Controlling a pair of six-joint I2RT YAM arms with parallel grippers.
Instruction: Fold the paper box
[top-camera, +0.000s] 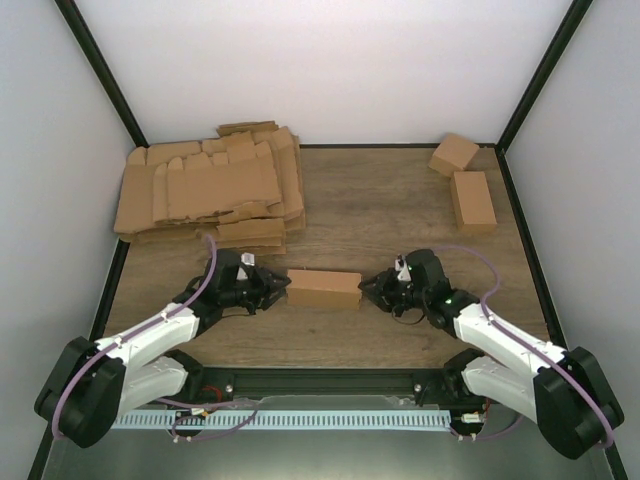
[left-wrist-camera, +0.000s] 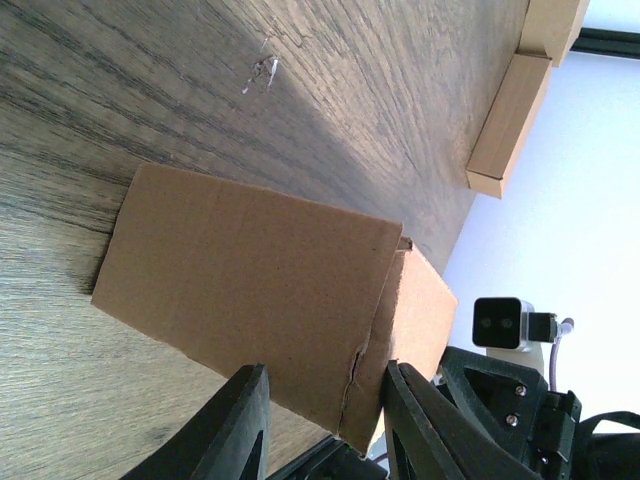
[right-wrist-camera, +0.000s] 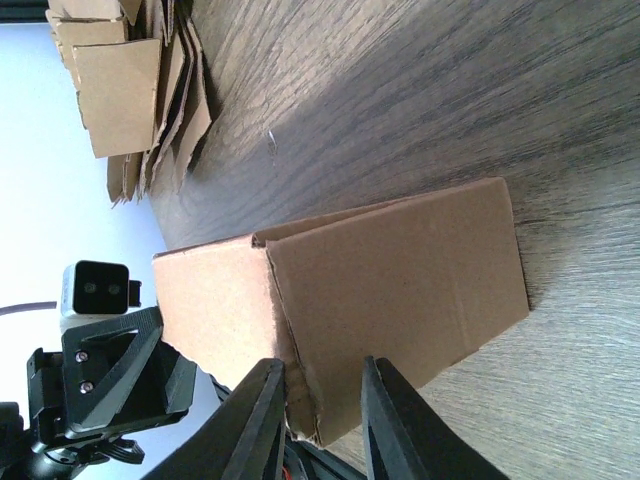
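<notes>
The paper box (top-camera: 323, 288) is a small oblong closed brown box lying on the wooden table (top-camera: 380, 215) between my two arms. My left gripper (top-camera: 281, 287) is at its left end, and my right gripper (top-camera: 367, 290) is at its right end. In the left wrist view the jaws (left-wrist-camera: 325, 368) stand apart around the near corner of the box (left-wrist-camera: 250, 290), one finger against its narrow face. In the right wrist view the jaws (right-wrist-camera: 321, 362) also straddle the box's (right-wrist-camera: 400, 290) near corner, a little apart. The box rests on the table.
A big pile of flat brown cardboard blanks (top-camera: 210, 190) fills the back left, and also shows in the right wrist view (right-wrist-camera: 130, 90). Two finished brown boxes (top-camera: 455, 153) (top-camera: 472, 200) lie at the back right. White walls and black frame posts bound the table.
</notes>
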